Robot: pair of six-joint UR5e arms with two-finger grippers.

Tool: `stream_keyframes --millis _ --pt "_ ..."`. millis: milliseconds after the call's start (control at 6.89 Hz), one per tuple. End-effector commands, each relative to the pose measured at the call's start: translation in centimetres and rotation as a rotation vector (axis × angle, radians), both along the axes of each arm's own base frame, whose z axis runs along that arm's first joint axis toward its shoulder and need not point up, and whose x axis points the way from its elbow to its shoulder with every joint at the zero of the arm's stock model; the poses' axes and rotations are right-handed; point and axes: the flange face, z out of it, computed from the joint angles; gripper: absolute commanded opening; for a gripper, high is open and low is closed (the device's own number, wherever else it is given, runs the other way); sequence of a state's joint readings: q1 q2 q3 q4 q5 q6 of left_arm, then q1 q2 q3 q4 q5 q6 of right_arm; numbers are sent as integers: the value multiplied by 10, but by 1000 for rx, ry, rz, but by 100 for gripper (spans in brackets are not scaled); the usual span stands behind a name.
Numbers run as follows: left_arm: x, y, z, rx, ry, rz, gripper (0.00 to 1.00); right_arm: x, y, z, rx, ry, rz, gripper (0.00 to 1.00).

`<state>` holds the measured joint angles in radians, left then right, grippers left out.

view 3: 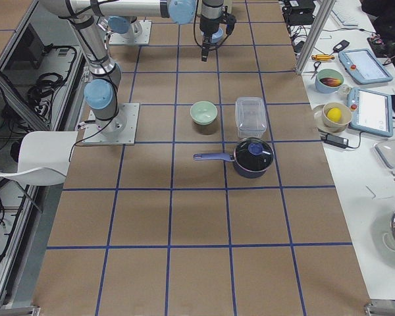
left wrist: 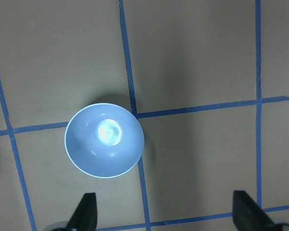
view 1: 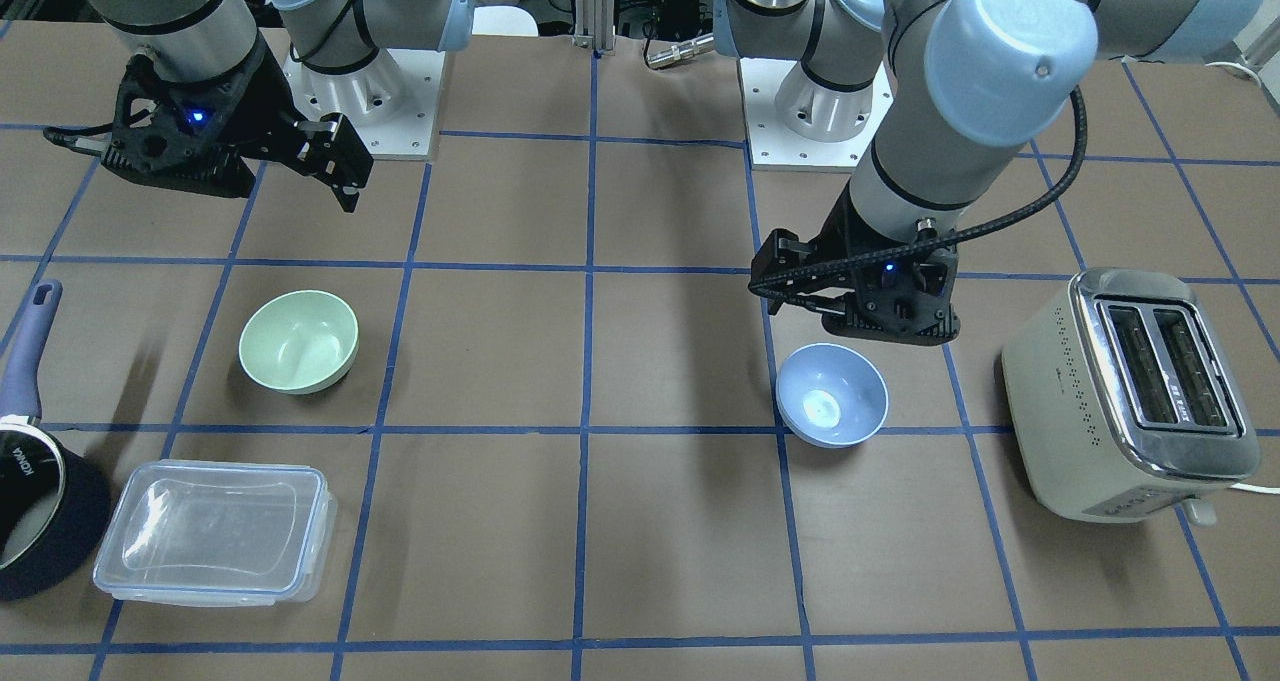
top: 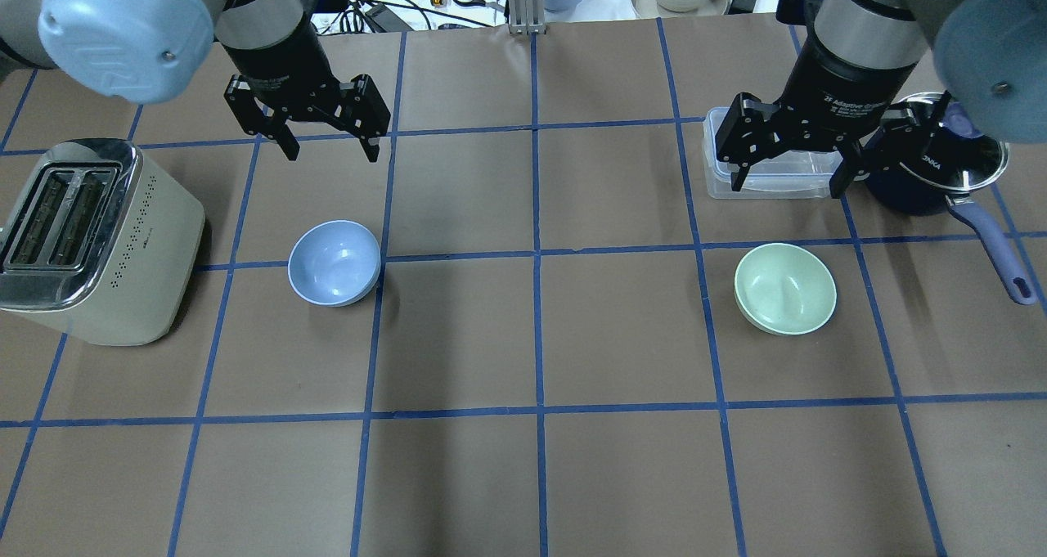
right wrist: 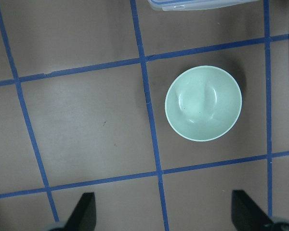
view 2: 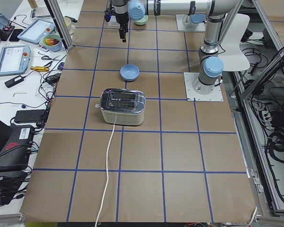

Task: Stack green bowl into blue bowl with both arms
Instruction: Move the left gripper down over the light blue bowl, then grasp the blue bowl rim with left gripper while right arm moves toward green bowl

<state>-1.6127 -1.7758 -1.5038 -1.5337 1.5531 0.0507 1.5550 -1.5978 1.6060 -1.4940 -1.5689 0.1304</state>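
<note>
The pale blue bowl stands upright and empty on the table's left half; it also shows in the left wrist view and the front view. My left gripper hangs open and empty above the table, just beyond the bowl, its fingertips at the bottom of the wrist view. The mint-green bowl stands upright and empty on the right half, and shows in the right wrist view and the front view. My right gripper hangs open and empty above and beyond it.
A cream toaster stands at the left edge, near the blue bowl. A clear lidded container and a dark saucepan with a blue handle sit beyond the green bowl, partly under the right gripper. Bowls with fruit sit off the table's far edge.
</note>
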Motion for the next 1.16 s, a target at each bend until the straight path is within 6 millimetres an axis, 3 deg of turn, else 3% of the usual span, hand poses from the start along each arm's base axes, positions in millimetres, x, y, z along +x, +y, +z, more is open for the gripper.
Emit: stream_keyframes --millis 0,145,435,581,726,871,1016 --pt "5 10 -94 -24 -2 12 100 0 -1 4 -5 7 1 100" --pt "6 23 -143 -42 -1 14 100 1 0 -2 8 -1 -6 100" --pt "7 32 -195 -28 -13 15 100 -5 -8 -9 13 -4 -12 100" --pt "8 37 -214 10 -26 35 100 -21 -20 -23 36 4 33 100" --pt "8 30 -223 -32 -23 26 53 -65 -33 -31 51 -27 10 100" --pt "7 22 -226 -75 -20 36 9 -113 -51 -55 61 -41 23 100" --pt "7 22 -228 -73 -23 33 8 -138 -58 -69 62 -49 56 100"
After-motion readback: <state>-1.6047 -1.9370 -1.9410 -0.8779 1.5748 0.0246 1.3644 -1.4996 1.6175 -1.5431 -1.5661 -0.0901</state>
